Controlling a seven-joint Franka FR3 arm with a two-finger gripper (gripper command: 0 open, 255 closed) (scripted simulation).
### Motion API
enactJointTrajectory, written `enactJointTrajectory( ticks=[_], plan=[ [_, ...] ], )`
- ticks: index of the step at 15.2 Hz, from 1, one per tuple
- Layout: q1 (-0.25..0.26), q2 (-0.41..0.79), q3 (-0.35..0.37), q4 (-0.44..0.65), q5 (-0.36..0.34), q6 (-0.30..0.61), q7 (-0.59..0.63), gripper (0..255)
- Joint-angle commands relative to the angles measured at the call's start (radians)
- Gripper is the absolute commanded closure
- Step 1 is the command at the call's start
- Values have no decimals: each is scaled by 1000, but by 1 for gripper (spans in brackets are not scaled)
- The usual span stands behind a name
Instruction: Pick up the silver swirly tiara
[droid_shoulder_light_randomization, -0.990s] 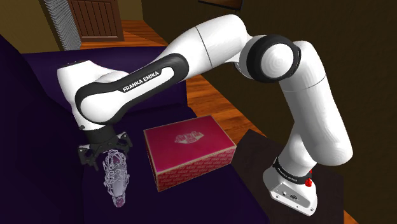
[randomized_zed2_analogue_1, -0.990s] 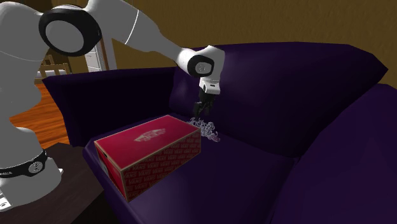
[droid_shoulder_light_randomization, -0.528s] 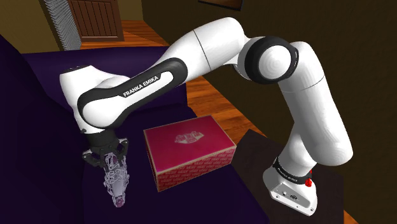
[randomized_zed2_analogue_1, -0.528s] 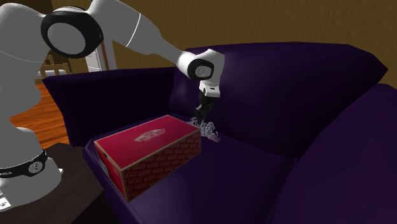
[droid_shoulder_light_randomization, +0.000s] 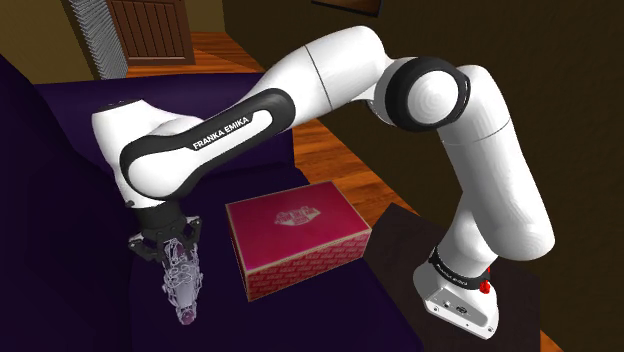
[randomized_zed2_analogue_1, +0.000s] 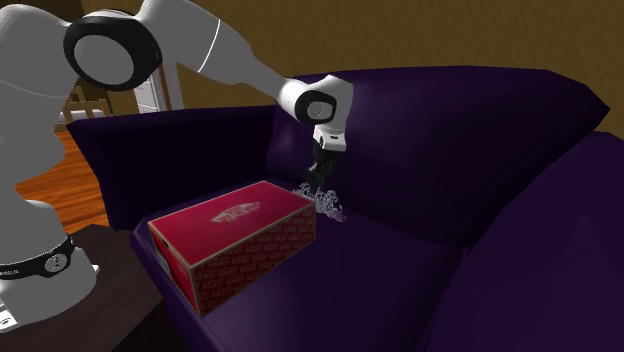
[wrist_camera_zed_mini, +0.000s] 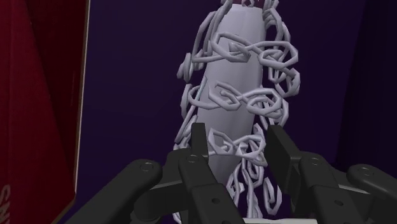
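The silver swirly tiara (droid_shoulder_light_randomization: 183, 283) lies on the dark purple sofa seat (droid_shoulder_light_randomization: 60, 290), next to a red box. My gripper (droid_shoulder_light_randomization: 170, 246) has come down on the tiara's end nearest the sofa's far armrest. In the wrist view the two black fingers (wrist_camera_zed_mini: 199, 143) press on either side of the tiara (wrist_camera_zed_mini: 232, 95), shut on its looped silver band; the gripper (wrist_camera_zed_mini: 238, 149) sits at that end of it. The second exterior view has the gripper (randomized_zed2_analogue_1: 318, 186) pointing down onto the tiara (randomized_zed2_analogue_1: 324, 203) just behind the box.
A red shoe box (droid_shoulder_light_randomization: 296, 236) lies flat on the seat close beside the tiara, also visible as the red box (randomized_zed2_analogue_1: 235, 240). The sofa back (randomized_zed2_analogue_1: 440, 150) rises behind the tiara. The robot's dark stand (droid_shoulder_light_randomization: 470, 300) is by the sofa on a wooden floor.
The fingers stood apart over the tiara a second ago; they have come down and closed on it. In the last half second nothing has moved.
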Motion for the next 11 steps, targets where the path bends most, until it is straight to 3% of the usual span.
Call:
enactJointTrajectory(
  ticks=[1,11],
  plan=[
    [-2,-13,3,4,4,-17,1,255],
    [-4,-62,15,64,19,-122,4,255]
  ],
)
